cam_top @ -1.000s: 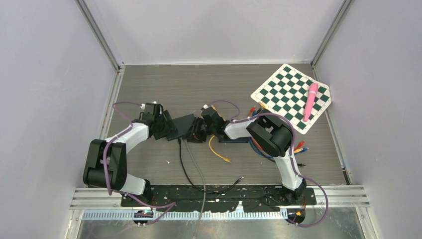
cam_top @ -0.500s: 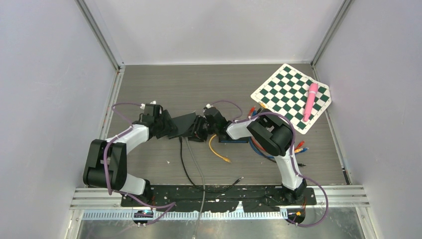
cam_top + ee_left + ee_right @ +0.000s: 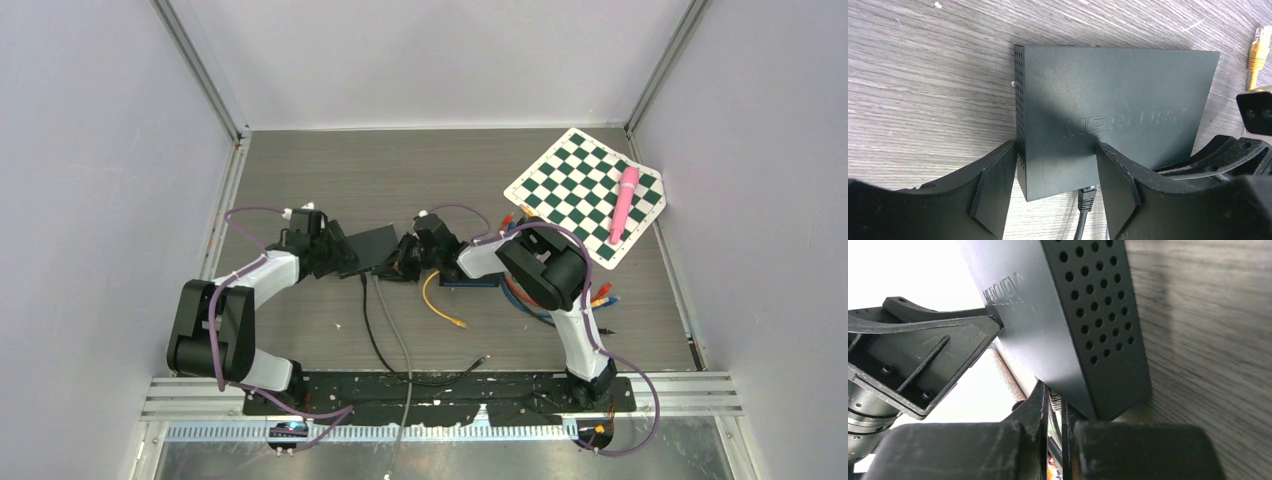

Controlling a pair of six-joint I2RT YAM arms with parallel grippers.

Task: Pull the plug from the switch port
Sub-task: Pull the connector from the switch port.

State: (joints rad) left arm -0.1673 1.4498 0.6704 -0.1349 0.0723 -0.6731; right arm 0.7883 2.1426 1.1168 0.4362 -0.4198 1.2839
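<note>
The black Mercury switch (image 3: 371, 245) lies mid-table between both arms. My left gripper (image 3: 330, 255) is part open around its left end. In the left wrist view the fingers (image 3: 995, 192) straddle the near left corner of the switch (image 3: 1113, 110). A black plug (image 3: 1087, 196) with a black cable sits in a port on its near face. My right gripper (image 3: 407, 260) is at the switch's right end. In the right wrist view it (image 3: 1058, 415) is shut on a light grey plug (image 3: 1055, 402) at the near face of the switch (image 3: 1073, 315). I cannot tell if that plug is seated.
A black cable (image 3: 370, 335) and a grey cable (image 3: 397, 345) run from the switch to the near edge. A yellow cable (image 3: 440, 305) lies right of them. A chessboard (image 3: 585, 195) with a pink tube (image 3: 624, 205) lies at the back right. Coloured cables (image 3: 600, 295) lie by the right arm.
The switch has turned and shifted slightly away from the arms between the two grippers. My right gripper has moved a little to the right. It has closed, while my left gripper stays part open.
</note>
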